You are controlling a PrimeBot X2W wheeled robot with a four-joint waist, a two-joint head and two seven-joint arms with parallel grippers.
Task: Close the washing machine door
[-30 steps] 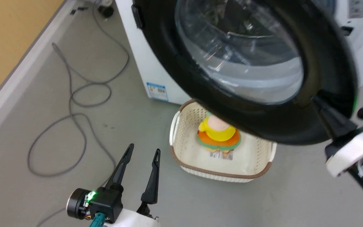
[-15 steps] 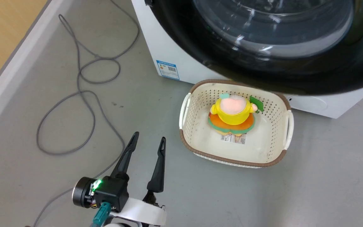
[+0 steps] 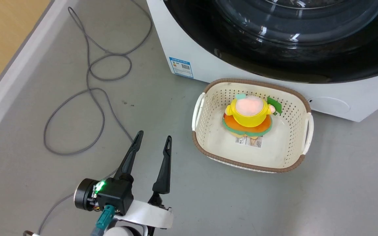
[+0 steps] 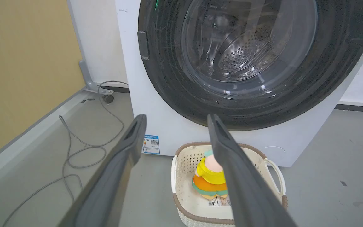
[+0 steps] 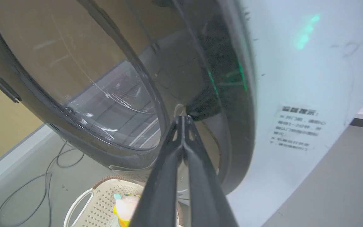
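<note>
The round black washing machine door (image 3: 274,49) with its clear glass bowl is still a little ajar on the white washing machine (image 3: 208,68), whose blue label (image 3: 181,66) sits low on the front. In the left wrist view the door (image 4: 247,107) covers the opening, and the perforated drum shows through the glass. My right gripper (image 5: 183,118) is shut with nothing in it, its tips touching the door's black rim (image 5: 232,126) beside the white front (image 5: 295,78). Low at the left, my left gripper (image 3: 154,135) hangs open over the floor, away from the door.
A cream basket (image 3: 218,144) holding a yellow and orange plush toy (image 3: 248,114) stands on the floor just before the machine. A grey cable (image 3: 94,88) loops across the floor at the left. A pale skirting (image 3: 11,75) and a tan wall run along the left side.
The door has swung from partly open to nearly shut. The right gripper has gone out of the head view, which has itself shifted. The left gripper is still open.
</note>
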